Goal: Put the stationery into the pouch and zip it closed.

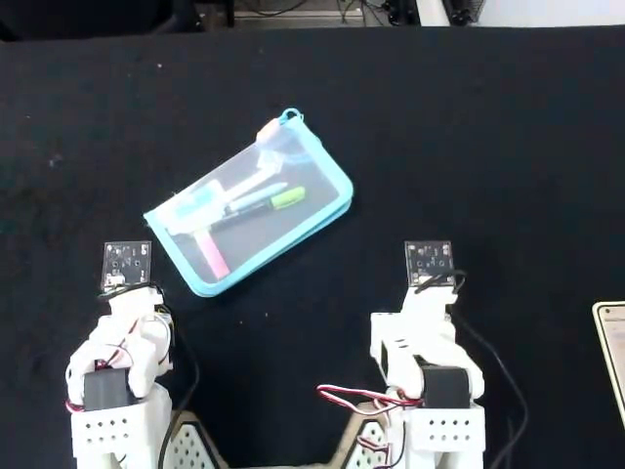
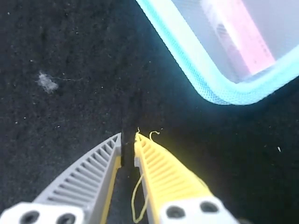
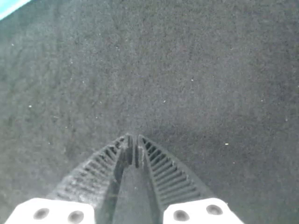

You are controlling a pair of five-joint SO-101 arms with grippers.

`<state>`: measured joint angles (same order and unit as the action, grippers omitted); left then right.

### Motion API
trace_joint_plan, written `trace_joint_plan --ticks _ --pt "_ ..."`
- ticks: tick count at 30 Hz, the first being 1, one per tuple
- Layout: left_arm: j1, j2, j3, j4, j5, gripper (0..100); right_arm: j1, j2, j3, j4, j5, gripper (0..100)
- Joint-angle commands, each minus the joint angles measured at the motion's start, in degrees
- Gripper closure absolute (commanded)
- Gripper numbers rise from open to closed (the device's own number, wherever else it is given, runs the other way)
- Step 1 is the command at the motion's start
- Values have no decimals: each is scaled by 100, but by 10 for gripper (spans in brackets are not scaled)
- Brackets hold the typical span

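Idling clenched, empty: left gripper (image 2: 128,136), right gripper (image 3: 133,137); parked because pouch (image 1: 249,200), left's 1 o'clock, looks zipped, pens (image 1: 262,201) inside.

Soft, even overhead light on my black table (image 1: 469,147); pale sheen on the clear pouch (image 1: 256,200); faint shadow ahead of my left fingers (image 2: 159,172).

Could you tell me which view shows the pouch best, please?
The high view: it shows the whole pouch, stationery inside. The left wrist view catches one corner; the right wrist view, a sliver of its edge.
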<state>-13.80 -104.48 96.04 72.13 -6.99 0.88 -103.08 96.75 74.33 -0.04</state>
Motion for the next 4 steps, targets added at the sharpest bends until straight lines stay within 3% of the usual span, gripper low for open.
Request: trace_joint_plan --ticks 1,4 --pt "13 -26 127 18 -44 941 79 -549 -22 44 -9 984" --pt "13 -26 127 18 -44 941 79 -549 -22 44 -9 984"
